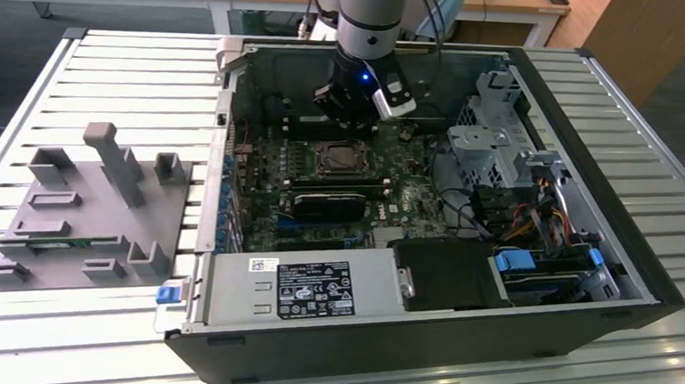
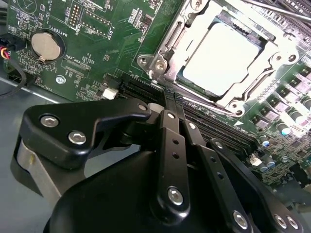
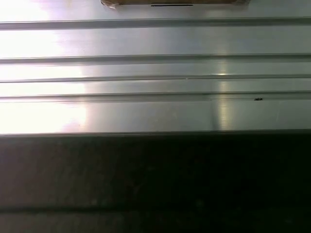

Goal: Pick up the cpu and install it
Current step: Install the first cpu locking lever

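We see the cpu point(image 2: 221, 56) seated in the metal-framed socket point(image 2: 167, 58) on the green motherboard point(image 2: 92, 34). Our tool point(image 1: 350, 112) hovers just above it inside the open computer case point(image 1: 575, 287); its jaws are shut.

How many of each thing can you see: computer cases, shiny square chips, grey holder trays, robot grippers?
Black open computer case: 1
Silver square metal-topped cpu, sitting in the socket: 1
Grey plastic holder tray: 1
Black robot gripper: 1
Total: 4
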`<state>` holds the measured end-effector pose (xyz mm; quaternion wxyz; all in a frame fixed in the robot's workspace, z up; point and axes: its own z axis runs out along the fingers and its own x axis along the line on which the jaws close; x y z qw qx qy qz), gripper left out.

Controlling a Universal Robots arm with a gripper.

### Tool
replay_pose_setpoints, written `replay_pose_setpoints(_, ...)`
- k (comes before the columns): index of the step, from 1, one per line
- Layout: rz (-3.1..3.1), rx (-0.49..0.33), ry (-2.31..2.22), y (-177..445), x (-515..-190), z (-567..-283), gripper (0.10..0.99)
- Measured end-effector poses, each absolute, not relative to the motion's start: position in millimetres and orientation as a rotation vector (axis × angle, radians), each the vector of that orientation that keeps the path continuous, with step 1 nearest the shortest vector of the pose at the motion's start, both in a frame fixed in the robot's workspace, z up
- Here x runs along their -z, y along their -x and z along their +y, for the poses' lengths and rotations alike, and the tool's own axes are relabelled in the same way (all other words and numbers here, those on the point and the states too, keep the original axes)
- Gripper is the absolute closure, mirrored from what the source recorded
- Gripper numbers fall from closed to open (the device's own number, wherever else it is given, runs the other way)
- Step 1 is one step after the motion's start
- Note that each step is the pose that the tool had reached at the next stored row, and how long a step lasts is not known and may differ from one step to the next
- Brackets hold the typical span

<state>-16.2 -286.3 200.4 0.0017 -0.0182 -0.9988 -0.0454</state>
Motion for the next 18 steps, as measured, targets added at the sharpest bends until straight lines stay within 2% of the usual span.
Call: replay_pose_setpoints(18,-3.135,0.132,0.057,16.1,-201.4,-286.3,0.98)
